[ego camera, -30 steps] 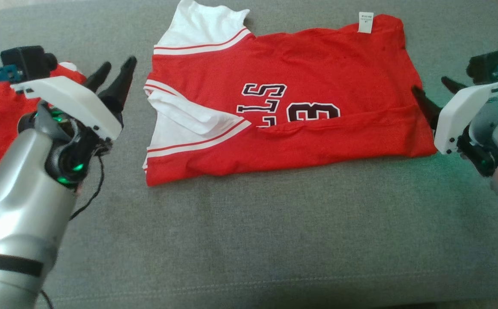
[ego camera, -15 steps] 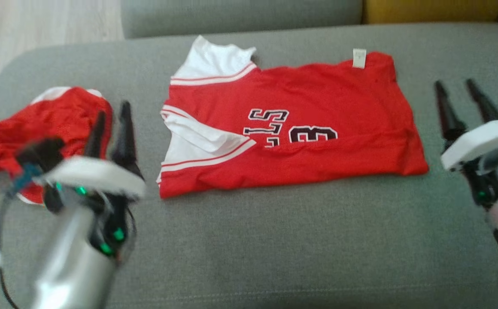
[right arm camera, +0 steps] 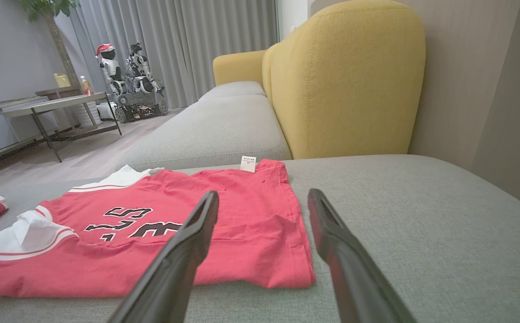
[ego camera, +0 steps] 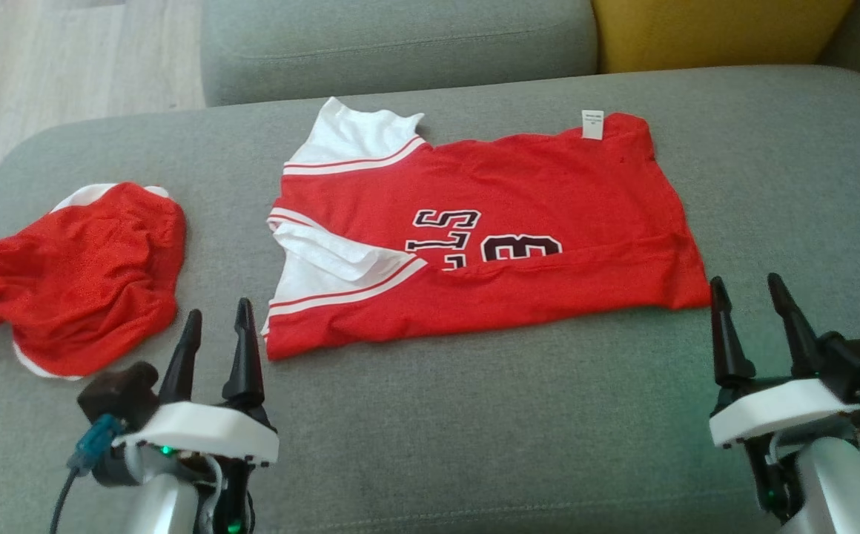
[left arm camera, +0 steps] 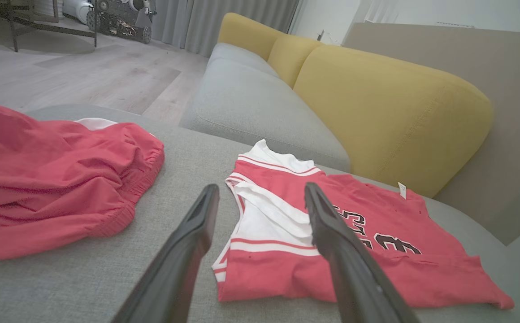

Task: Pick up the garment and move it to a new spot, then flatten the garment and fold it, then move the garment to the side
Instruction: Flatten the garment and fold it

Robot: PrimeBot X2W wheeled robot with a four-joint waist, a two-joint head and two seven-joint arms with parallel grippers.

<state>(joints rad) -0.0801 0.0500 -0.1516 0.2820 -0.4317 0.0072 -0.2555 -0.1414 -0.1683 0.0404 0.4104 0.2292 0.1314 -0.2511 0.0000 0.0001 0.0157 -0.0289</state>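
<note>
Both empty: left gripper (ego camera: 219,311) and right gripper (ego camera: 745,282) spread wide
They stand nearest, over the grey sofa seat (ego camera: 430,430). Beyond them the red jersey (ego camera: 519,200) lies folded flat mid-seat, crumpled red shorts (ego camera: 81,274) to its left, a yellow cushion (ego camera: 719,30) farthest back.

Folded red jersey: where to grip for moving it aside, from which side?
I'd pinch the jersey at its two near corners, left gripper at the sleeve end, right gripper at the other end, coming low from the robot's side. That edge is a doubled fold, and each corner lies ahead of an open gripper.
</note>
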